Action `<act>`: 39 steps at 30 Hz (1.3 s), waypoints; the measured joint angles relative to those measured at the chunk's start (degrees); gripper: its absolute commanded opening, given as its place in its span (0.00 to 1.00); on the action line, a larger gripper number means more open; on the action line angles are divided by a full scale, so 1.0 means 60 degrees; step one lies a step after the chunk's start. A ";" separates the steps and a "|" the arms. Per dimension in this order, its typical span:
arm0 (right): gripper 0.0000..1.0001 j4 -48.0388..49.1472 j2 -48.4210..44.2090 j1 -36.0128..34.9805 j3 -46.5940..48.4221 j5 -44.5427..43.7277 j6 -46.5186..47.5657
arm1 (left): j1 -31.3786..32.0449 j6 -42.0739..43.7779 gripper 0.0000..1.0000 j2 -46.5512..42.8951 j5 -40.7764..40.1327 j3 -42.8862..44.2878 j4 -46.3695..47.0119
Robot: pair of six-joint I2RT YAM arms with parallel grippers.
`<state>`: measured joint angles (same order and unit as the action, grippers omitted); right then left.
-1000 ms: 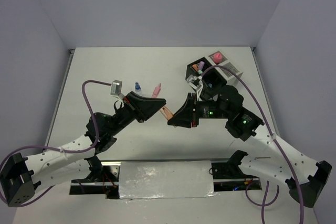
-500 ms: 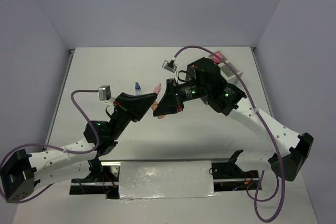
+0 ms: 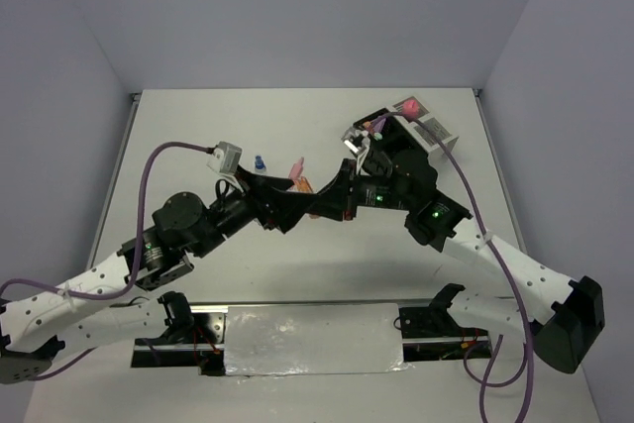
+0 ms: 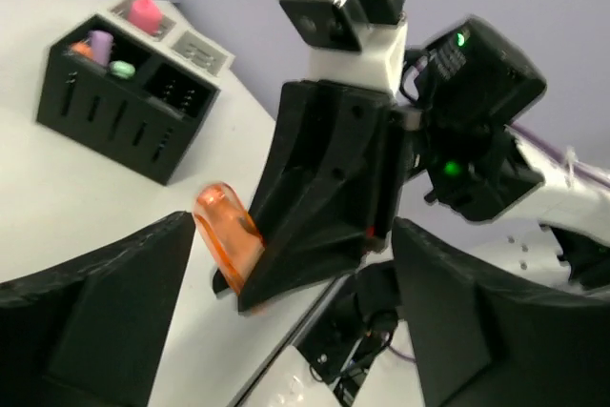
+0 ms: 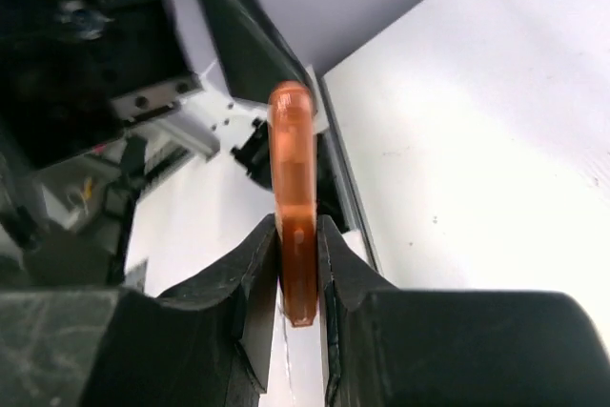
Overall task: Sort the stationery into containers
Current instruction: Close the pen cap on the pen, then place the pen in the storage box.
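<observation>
Right jaws are clenched on the translucent orange plastic highlighter (image 5: 291, 169), holding it up off the white desk (image 3: 198, 136), around the middle. Left jaws are released, spread wide on either side of it.

Place: robot lab test cell
Walls: plain pale panels (image 3: 297, 17) beyond and beside the right gripper (image 3: 319, 203)
Surface: white table (image 3: 198, 126) beneath it
Rig: bolted arms (image 3: 99, 282), purple cables (image 3: 147, 190)
</observation>
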<state>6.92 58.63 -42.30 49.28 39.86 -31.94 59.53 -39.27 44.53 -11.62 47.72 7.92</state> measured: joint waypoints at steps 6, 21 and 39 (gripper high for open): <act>0.00 -0.0849 -0.0022 0.1938 -0.0856 -0.2189 -0.0313 | 0.0062 -0.0036 0.99 0.0321 -0.2189 0.2157 -0.2809; 0.00 -0.1869 0.1745 0.5606 -0.0055 -0.7588 0.0929 | 0.0058 -0.0477 0.99 -0.1140 -0.3621 0.0361 -0.5657; 0.53 -0.0229 0.3756 0.5847 0.0164 -0.7060 0.1362 | 0.0058 -0.0470 0.99 -0.0863 -0.3158 -0.0393 -0.5603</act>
<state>5.54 81.17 -7.22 50.26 -2.50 -23.77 59.88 -42.09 39.35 -30.57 45.36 -25.69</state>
